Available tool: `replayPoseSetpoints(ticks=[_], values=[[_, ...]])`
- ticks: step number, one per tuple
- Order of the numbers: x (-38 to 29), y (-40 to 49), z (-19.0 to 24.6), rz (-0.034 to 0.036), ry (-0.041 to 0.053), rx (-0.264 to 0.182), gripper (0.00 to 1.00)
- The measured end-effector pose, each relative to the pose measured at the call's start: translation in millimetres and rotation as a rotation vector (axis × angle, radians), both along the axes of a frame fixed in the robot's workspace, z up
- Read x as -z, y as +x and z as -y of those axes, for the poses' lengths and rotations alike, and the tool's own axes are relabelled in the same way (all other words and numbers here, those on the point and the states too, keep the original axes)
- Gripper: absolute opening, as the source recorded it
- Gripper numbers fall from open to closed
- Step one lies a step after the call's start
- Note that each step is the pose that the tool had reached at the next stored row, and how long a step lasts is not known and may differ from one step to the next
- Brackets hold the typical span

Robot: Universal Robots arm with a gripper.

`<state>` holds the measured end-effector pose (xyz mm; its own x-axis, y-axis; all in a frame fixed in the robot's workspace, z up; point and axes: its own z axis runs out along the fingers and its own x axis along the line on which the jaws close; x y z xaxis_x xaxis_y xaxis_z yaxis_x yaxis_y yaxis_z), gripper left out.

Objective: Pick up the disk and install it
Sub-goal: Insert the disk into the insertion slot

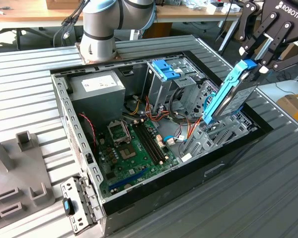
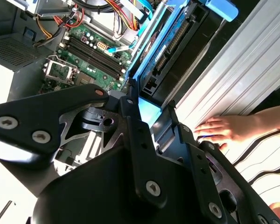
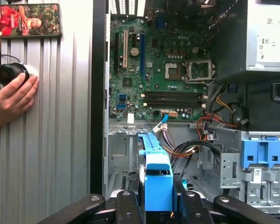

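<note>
We judge that the picking up is done and the installing is in hand. The claw [image 1: 252, 63] is clenched on the upper end of the disk [image 1: 232, 95]. In the first wrist view its fingers [image 3: 126, 207] stand on both sides of the blue carrier, so we read it as grasping the disk and nothing else.

In the exterior view the disk stands on its edge and is strongly tilted. Its top end is in the claw, above the rim of the open computer case [image 1: 223, 166]. Its lower end reaches down into the corner of the case on the exterior view's right, at the grey metal drive bay [image 1: 216, 136]. We cannot tell if the lower end already touches the bay. The motherboard [image 1: 134, 146] lies beside it, deeper in the case.

In our judgement the disk is not yet seated, because it is far from lying flat in the bay. The seating calls for a good alignment of the blue carrier with the walls of the bay. It also calls for care with the coloured cables [image 3: 196, 144] near the bay.

A person's hand [image 3: 14, 95] rests on the ribbed surface [image 1: 268, 198] outside the case, well apart from the disk.
</note>
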<state>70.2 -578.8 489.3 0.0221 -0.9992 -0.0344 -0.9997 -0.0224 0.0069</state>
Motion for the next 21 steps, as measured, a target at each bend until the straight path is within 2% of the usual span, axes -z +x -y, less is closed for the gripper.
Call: replayPoseSetpoints(ticks=[7,13,19,21], values=[[0.8,1.4,0.0,-0.0001,-0.0003,-0.003,0.36],[7.1,1.9,0.0,0.0000,-0.0001,-0.011,0.36],[9.9,3.7,0.0,0.0000,-0.0006,-0.012,0.36],[13.5,4.0,0.0,0.0000,-0.0006,-0.015,0.36]])
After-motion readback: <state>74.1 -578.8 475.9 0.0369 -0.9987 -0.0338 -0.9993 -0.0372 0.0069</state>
